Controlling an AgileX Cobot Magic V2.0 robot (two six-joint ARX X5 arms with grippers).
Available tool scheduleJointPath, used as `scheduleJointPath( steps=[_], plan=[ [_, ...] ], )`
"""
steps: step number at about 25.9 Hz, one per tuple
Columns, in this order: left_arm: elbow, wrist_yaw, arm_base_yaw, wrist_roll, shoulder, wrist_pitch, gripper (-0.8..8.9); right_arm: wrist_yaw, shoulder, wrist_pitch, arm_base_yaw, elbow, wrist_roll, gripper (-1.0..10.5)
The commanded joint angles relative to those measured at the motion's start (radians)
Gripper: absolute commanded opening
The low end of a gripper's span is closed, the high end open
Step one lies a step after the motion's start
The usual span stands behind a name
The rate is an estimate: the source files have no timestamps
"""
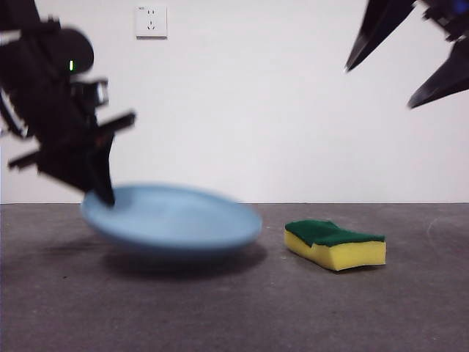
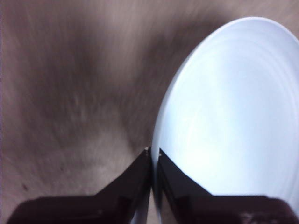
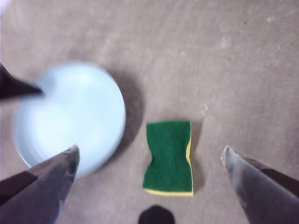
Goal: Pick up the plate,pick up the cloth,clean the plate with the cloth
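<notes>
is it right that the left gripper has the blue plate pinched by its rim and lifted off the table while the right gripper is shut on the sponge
Not quite. The right gripper is open, above the sponge, as the right wrist view shows. The left gripper does pinch the plate by its rim, lifted.

- Table [image 1: 410, 308]: flat, dark grey, matte surface.
- Cloth [image 1: 335, 244]: lies flat on the table, green layer up, yellow foam below.
- Plate [image 1: 172, 218]: raised clear of the table, shadow beneath; beside the cloth, apart.
</notes>
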Motion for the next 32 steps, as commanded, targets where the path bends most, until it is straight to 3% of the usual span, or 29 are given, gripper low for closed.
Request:
scheduleJointPath(
  steps=[1, 6, 13, 20, 22, 25, 31, 32],
  plan=[
    [0.061, 0.001, -0.005, 0.047, -0.045, -0.043, -0.09, 0.060, 0.069, -0.058, 0.056, 0.039, -0.052, 5.6],
    [0.150, -0.002, -0.006, 0.080, -0.108, -0.122, -0.09, 0.138, 0.226, -0.119, 0.132, 0.126, -0.108, 5.6],
    [0.171, -0.006, -0.006, 0.092, -0.190, -0.172, -0.09, 0.187, 0.446, -0.087, 0.155, 0.188, -0.150, 5.6],
    [0.171, -0.007, -0.006, 0.121, -0.209, -0.217, -0.09, 0.179, 0.659, -0.034, 0.158, 0.188, -0.151, 5.3],
    [0.171, -0.008, -0.006, 0.121, -0.209, -0.209, -0.09, 0.180, 0.685, -0.034, 0.158, 0.188, -0.151, 5.2],
    [0.171, -0.045, -0.006, 0.124, -0.209, -0.201, -0.09, 0.180, 0.686, -0.027, 0.164, 0.188, -0.150, 3.7],
    [0.171, -0.053, -0.006, 0.124, -0.208, -0.197, -0.09, 0.183, 0.636, -0.037, 0.170, 0.209, -0.142, 3.6],
    [0.171, -0.053, -0.006, 0.124, -0.208, -0.196, -0.09, 0.182, 0.611, -0.038, 0.175, 0.212, -0.142, 2.9]
  ],
)
